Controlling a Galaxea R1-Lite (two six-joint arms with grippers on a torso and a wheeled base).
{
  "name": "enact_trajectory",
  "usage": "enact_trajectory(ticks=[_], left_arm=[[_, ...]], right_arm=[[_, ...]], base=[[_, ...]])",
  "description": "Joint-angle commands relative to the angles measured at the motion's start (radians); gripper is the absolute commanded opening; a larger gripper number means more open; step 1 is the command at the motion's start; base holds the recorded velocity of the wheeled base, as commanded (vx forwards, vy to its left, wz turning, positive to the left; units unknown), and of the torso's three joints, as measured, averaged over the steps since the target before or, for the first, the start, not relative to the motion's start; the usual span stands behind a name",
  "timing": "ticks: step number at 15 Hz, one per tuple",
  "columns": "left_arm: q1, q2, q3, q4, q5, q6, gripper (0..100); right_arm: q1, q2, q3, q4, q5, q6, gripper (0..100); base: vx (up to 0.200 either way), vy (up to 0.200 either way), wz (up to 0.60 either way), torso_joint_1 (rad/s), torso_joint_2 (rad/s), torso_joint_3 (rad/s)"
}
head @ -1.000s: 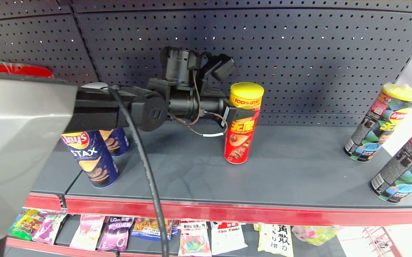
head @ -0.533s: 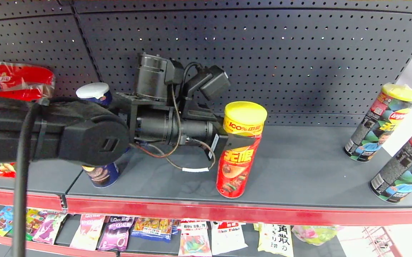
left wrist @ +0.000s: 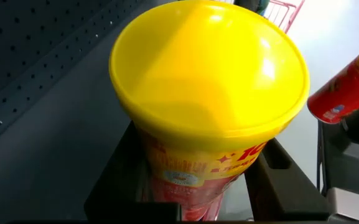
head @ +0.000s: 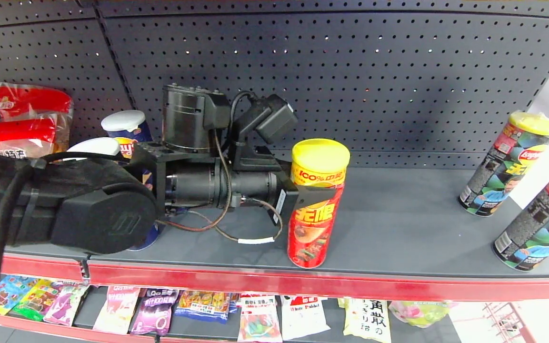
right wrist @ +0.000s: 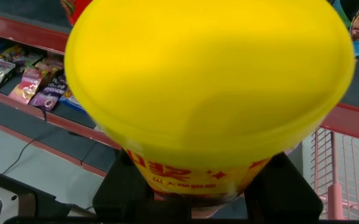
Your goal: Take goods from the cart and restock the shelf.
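One red can, yellow-lidded, is clamped in the left gripper at the front edge of the shelf. A second can is clamped between the fingers of the right gripper.

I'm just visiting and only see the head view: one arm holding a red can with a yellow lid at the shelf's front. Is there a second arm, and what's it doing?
Observer: Yes. The right hand is shut on a second can, also yellow-lidded.
Visitor: Is that one on the shelf too?
Observer: No, it is held out in front of the shelf's red edge, with floor visible below.
Visitor: And the first can, is it really gripped?
Observer: The left wrist view shows the left hand with a finger on each side of the red can, just under the lid.
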Motion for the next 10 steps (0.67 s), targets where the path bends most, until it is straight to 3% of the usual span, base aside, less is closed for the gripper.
enact_trajectory(ticks=[1,10], left_arm=[[0.002,0.006,0.009,-0.01,-0.001,0.0,0],[0.011,0.04,0.061,-0.103,0.01,-0.004,0]], right_arm=[[0.0,0.001,-0.003,0.001,0.0,0.0,0],[0.0,0.002,0.0,0.001,0.0,0.0,0]], base=[[0.0,0.0,0.0,0.0,0.0,0.0],[0.0,0.0,0.0,0.0,0.0,0.0]])
